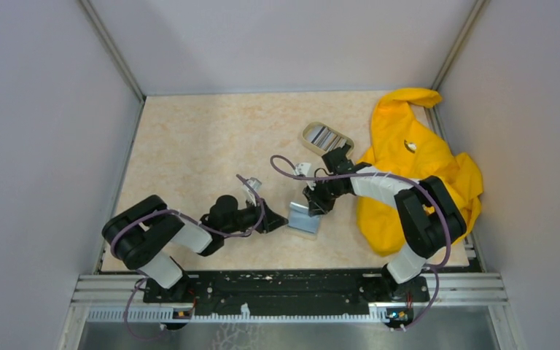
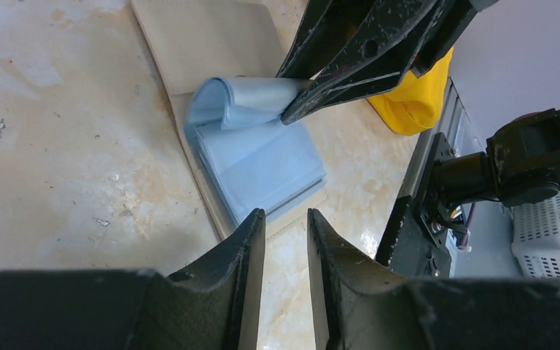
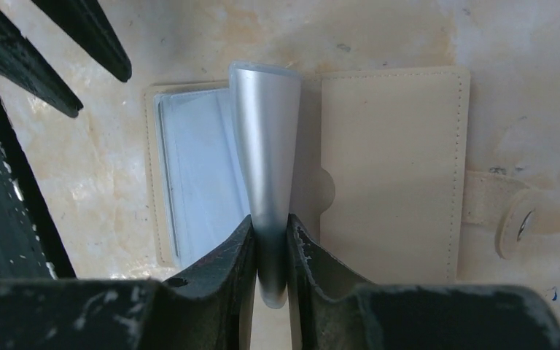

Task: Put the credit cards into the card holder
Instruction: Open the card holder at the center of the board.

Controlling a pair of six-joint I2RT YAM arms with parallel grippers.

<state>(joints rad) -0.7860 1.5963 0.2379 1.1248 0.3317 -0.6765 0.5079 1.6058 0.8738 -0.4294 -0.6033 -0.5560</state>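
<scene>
Fingers (image 2: 237, 255) of the left hand (image 2: 286, 226) sit nearest, almost closed with only a slit between them and nothing held. Their tips hang low over the table (image 2: 58, 146), just short of the near edge of the card holder (image 2: 262, 171).

The holder lies open and flat, tan cover down and light blue pockets up. Its snap button (image 3: 514, 226) sits on a tab out to one side.

Just past it, the right hand (image 3: 270, 222) is pinched on one clear plastic sleeve (image 3: 264, 131), raising it in a curl off the sleeves beneath.

The step in hand looks like opening a pocket to take a card. It will go best with the lift kept small and straight up. The holder is light and nothing pins it, so a harder pull would likely drag it or fold it shut. The free left hand could press on the tan cover beside the sleeves to steady it. Which way the sleeve's mouth faces cannot be told from these views, so that should be settled before a card is brought in.

Farther back, the credit cards (image 1: 328, 137) stand in a beige oval dish (image 1: 306, 133), well apart from the holder, and neither hand holds one. Fetching one probably falls to the left hand. A yellow cloth (image 1: 408, 168) lies beside the right arm.
</scene>
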